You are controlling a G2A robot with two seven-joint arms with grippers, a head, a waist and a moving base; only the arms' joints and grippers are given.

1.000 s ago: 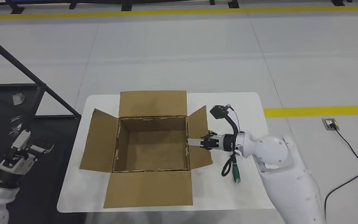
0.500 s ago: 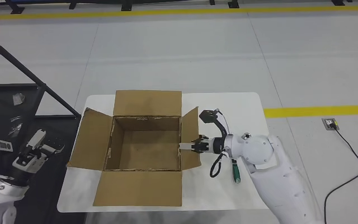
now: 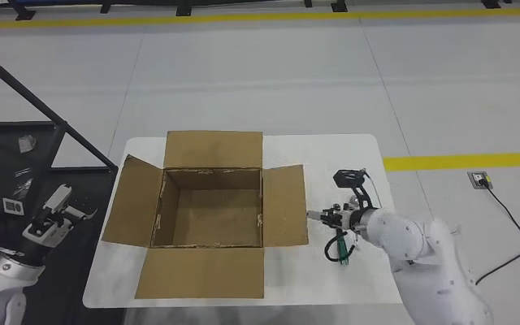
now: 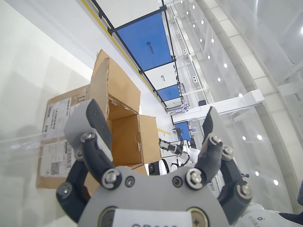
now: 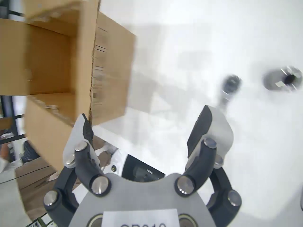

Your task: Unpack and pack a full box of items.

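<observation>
Top view: the cardboard box (image 3: 213,150) stands on the white bench (image 3: 349,154), nearer its left side, with all four flaps folded outward and its inside bare. The right claw (image 3: 312,215) lies low over the bench just beside the outer edge of the right-hand flap (image 3: 285,205); whether it touches the flap cannot be told. A green stick-shaped thing (image 3: 344,249) lies on the bench under that arm's wrist. The left claw (image 3: 69,205) hangs off the bench's left edge, well apart from the box.

Left wrist view: the left claw (image 4: 153,109) is spread wide with nothing between its fingers (image 4: 95,116). Beyond it the box (image 4: 123,95) shows a labelled side and its raised flaps, and the right claw (image 4: 165,146) shows small on the far side.

Right wrist view: the right claw (image 5: 144,115) is also spread wide and holds nothing. One fingertip sits close to the flap (image 5: 111,72) of the box (image 5: 47,60); the other is by a thing lying on the bench (image 5: 189,24).
</observation>
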